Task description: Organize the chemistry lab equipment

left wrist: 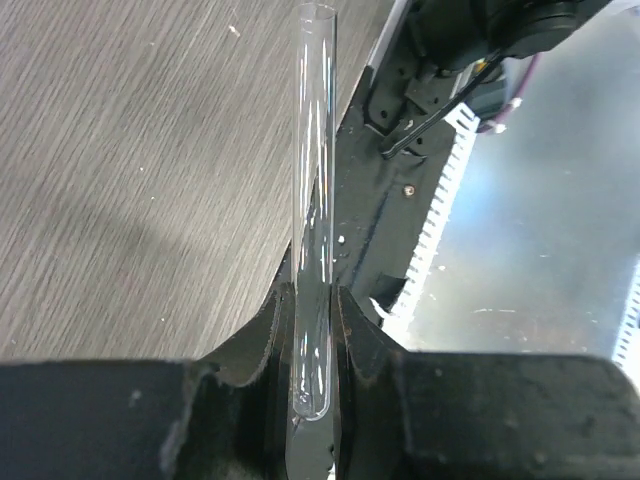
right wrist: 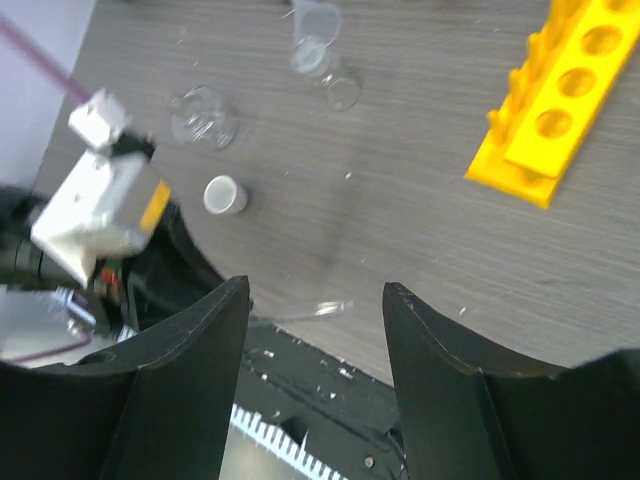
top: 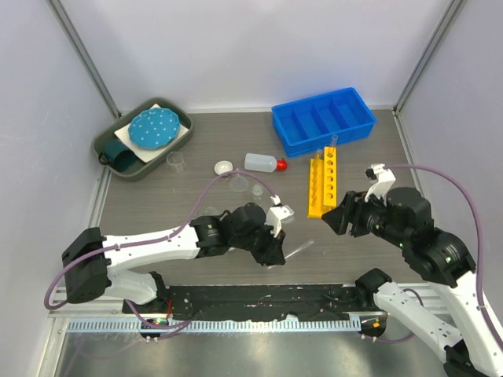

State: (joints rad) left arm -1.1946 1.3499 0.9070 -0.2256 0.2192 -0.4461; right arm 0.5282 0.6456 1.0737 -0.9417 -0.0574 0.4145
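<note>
The tube (top: pixel 297 250) sits at the near edge of the counter (top: pixel 157 206), about midway along, with the left gripper (top: pixel 275 255) clamped on its closed end only. That short hold leaves the long open end free, so it could swivel, slip out, or knock the rack (top: pixel 324 184) and crack. The right gripper (top: pixel 339 216) hangs with jaws apart by the rack's near end. One more tube seems to stand in the rack's far hole; the other holes are empty. The bin (top: pixel 354 127), toward the far right corner, looks empty.
</note>
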